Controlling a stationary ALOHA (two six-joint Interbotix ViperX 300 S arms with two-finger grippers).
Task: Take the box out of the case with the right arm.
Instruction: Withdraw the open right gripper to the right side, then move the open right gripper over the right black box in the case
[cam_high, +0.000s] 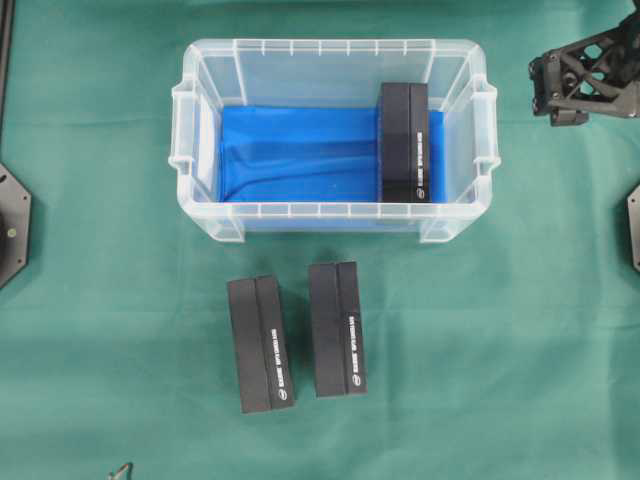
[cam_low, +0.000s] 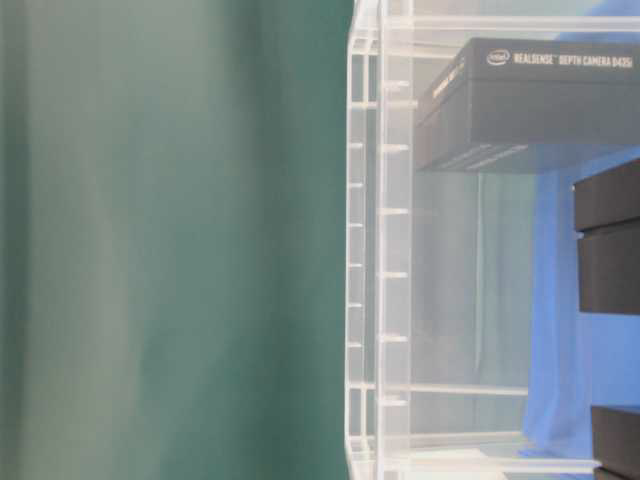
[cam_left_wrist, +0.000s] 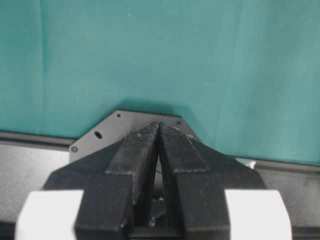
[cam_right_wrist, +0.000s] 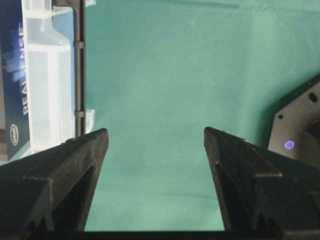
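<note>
the box (cam_high: 404, 142) stands on edge inside the case (cam_high: 200, 160), against its right wall on the blue cloth (cam_high: 295, 152). two more black boxes (cam_high: 260, 344) lie side by side on the green bench (cam_high: 100, 300) in front of the case. the right arm (cam_high: 583, 78) hangs outside the case near its right rim, its fingers (cam_right_wrist: 75, 165) spread wide over bare bench and holding nothing. the left arm's fingers (cam_left_wrist: 142, 147) are pressed together, empty.

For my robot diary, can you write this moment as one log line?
box: inside case | right gripper: open, empty, beside case | left gripper: shut
</note>
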